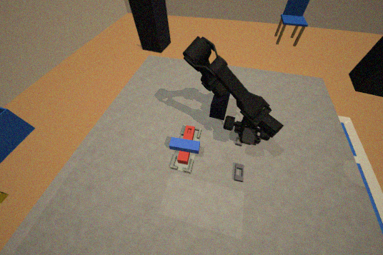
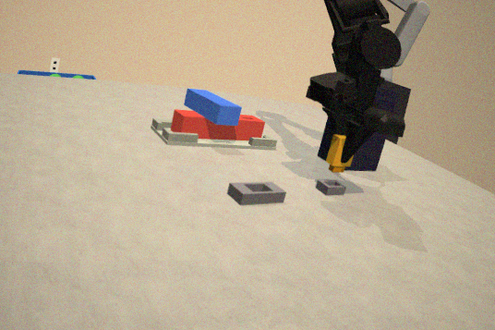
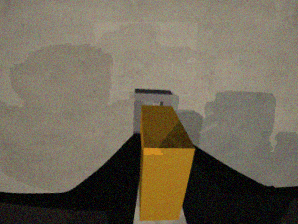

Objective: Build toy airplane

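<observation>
gripper [image 2: 344, 154] squeezed tight on yellow tail fin [image 2: 336, 152], held above small grey holder [image 2: 331, 187] so tab hangs free. red fuselage [image 2: 217, 127] flat in cradle [image 2: 185, 138], blue wing [image 2: 212, 106] on top, tail socket waiting.

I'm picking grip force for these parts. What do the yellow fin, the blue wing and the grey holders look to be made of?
Fin, held in the tool: looks like rigid matte plastic, with flat, even colour and sharp edges. Wing: the same look, a plain unglossy block. Holders: dull grey, plastic or painted metal; the look leaves it open. None shows grain or shine.
</observation>
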Robot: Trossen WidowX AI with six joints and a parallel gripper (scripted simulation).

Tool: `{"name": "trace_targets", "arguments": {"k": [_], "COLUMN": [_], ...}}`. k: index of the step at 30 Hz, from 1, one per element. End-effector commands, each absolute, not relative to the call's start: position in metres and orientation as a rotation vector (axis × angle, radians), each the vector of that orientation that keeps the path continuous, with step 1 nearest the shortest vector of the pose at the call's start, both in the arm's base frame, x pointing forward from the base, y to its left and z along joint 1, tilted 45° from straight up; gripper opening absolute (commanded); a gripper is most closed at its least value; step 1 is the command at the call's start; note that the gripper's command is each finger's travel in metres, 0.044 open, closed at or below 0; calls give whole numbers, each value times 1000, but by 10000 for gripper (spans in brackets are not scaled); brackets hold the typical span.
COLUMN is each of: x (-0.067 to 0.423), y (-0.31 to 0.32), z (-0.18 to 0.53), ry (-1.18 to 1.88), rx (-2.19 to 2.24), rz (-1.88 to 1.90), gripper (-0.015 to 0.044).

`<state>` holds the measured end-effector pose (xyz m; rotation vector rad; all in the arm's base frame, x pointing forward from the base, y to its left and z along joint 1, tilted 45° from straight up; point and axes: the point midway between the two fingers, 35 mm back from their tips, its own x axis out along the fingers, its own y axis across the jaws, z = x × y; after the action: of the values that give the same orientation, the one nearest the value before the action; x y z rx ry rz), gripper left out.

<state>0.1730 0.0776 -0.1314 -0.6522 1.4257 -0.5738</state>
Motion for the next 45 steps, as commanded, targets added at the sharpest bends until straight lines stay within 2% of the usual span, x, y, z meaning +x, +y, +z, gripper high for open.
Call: {"name": "trace_targets", "arguments": {"k": [1, 28, 45], "x": [176, 165, 189], "y": [92, 145, 123], "z": [-123, -62, -38], "ry": [1419, 1427, 1449], "rx": [-635, -634, -635], "rz": [-564, -564, -513], "gripper": [0, 0, 0]}}
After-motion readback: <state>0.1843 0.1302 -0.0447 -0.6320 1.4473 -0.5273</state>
